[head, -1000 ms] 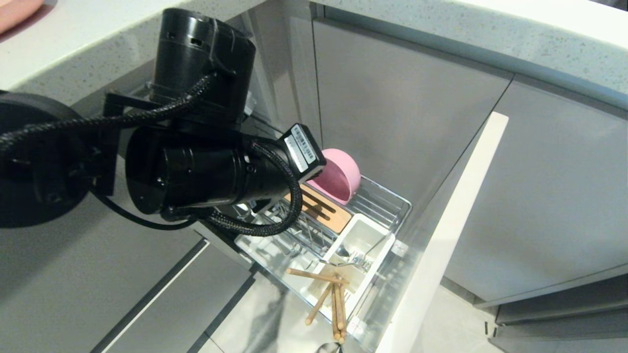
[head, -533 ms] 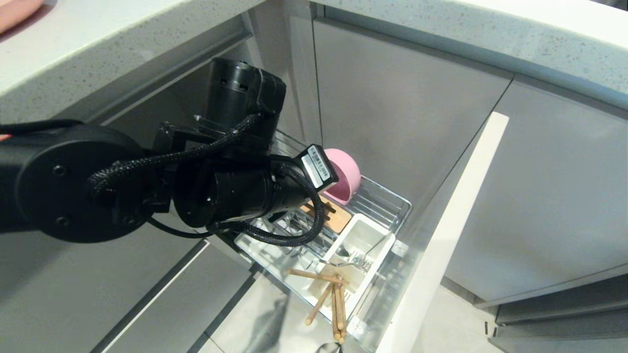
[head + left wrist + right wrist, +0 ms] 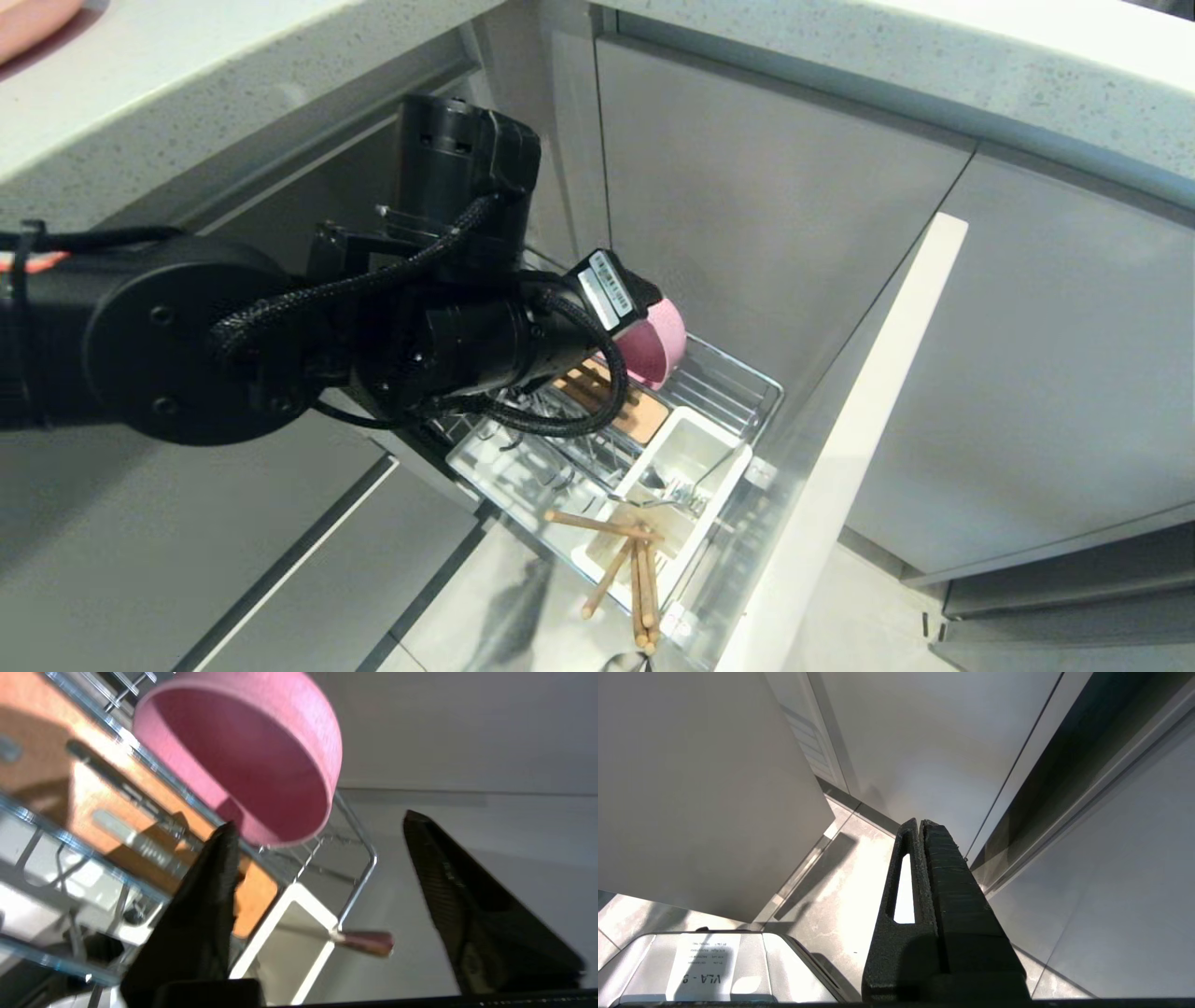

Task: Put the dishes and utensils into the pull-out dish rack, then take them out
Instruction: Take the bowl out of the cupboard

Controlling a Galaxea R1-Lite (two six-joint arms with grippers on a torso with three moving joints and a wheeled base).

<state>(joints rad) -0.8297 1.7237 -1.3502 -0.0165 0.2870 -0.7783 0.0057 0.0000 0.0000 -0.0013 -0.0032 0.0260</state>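
A: From the head camera, what sits in the pull-out dish rack point(image 3: 738, 378)?
B: A pink bowl point(image 3: 658, 341) stands on its edge at the far end, beside the slotted wood strip point(image 3: 621, 406). The white utensil box point(image 3: 686, 448) holds a silver utensil point(image 3: 667, 485); chopsticks point(image 3: 630, 569) lie across its near end.
A: And the left wrist camera?
B: The left gripper point(image 3: 317, 821) hangs just before the bowl point(image 3: 261, 751), fingers point(image 3: 205, 891) spread apart, clasping nothing. The bowl's hollow faces it.
A: The right wrist camera?
B: The right gripper point(image 3: 921, 826) is pressed together, empty, near grey cabinet fronts point(image 3: 705, 774) above the floor point(image 3: 831, 919).
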